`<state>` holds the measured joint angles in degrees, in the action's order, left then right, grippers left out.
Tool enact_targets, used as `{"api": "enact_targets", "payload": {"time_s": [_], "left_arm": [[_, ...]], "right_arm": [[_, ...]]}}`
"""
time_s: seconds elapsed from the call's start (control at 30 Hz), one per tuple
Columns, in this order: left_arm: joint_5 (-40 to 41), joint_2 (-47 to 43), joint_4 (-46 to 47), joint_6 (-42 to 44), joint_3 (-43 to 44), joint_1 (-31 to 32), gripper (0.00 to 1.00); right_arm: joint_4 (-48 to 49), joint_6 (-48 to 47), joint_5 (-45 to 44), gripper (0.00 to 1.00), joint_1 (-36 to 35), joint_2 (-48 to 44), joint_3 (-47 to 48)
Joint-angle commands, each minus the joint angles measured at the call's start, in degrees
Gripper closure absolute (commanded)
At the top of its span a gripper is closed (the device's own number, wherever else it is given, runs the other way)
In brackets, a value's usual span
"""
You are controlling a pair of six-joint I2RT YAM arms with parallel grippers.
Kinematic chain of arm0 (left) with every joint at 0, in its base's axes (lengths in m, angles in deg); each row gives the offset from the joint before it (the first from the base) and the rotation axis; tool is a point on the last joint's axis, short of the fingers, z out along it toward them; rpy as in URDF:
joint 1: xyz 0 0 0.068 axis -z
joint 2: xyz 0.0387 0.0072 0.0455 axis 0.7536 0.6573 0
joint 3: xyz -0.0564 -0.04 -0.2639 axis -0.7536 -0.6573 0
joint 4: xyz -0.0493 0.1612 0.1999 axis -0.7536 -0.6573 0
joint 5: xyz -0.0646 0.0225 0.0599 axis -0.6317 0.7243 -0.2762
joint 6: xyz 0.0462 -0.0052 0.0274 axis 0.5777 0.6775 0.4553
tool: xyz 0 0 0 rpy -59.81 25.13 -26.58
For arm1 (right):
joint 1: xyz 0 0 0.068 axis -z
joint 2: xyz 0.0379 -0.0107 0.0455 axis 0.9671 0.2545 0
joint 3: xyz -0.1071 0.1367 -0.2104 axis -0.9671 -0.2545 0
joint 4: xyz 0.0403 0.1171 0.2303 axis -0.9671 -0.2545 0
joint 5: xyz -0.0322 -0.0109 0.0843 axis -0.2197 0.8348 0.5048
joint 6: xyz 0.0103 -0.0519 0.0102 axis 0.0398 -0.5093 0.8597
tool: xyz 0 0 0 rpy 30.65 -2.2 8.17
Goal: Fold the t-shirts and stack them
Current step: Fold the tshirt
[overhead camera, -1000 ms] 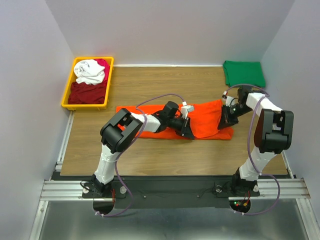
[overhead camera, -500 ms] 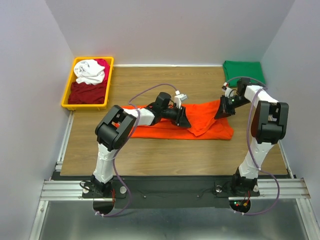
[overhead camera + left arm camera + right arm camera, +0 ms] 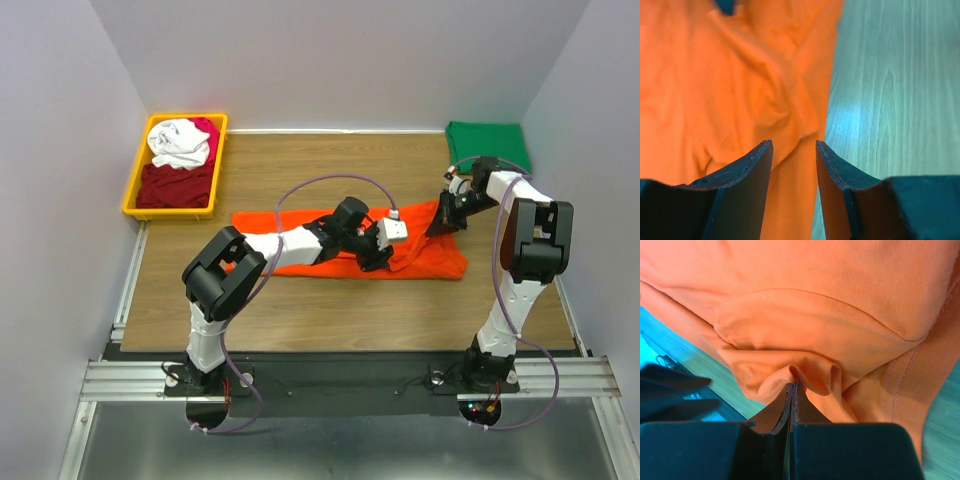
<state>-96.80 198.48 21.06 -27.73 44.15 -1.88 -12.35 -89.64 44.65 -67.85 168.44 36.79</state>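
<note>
Right wrist view: the right gripper (image 3: 791, 386), pressed together, pinches a fold of the orange t-shirt (image 3: 830, 325) near its right end; the left gripper (image 3: 793, 147) is spread over its near edge.

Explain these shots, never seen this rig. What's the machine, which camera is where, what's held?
Two robot arms are bolted to the near edge of a table. The wide picture is from a fixed camera above and behind them. Each close-up is from a camera on one wrist, looking past its own fingers. An orange t-shirt lies across the table, a folded green t-shirt sits at the far right corner, and a yellow bin at far left holds white and dark red cloth. The right gripper is shut on a fold of the orange t-shirt. The left gripper is open over it, holding nothing.
</note>
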Motion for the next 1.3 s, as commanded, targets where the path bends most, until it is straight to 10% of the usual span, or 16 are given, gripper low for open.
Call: {"api": "enact_targets", "payload": {"time_s": [0.0, 0.43, 1.0, 1.27], "left_arm": [[4.9, -3.2, -2.4, 21.2, -0.6, 3.3, 0.49], [9.6, -1.2, -0.6, 39.8, -1.9, 7.8, 0.51], [9.3, 2.2, -0.8, 42.3, 0.2, 8.8, 0.57], [9.5, 3.6, -1.1, 41.7, 2.3, 8.9, 0.87]], "right_arm": [[1.7, 1.3, 1.7, 0.99, -0.5, -1.0, 2.0], [1.8, 0.7, 1.9, 0.99, -0.5, -1.1, 0.5], [1.8, 0.7, 2.1, 0.99, -0.5, -0.9, 0.0], [1.8, 0.8, 2.4, 0.99, -0.5, -0.9, -0.4]]}}
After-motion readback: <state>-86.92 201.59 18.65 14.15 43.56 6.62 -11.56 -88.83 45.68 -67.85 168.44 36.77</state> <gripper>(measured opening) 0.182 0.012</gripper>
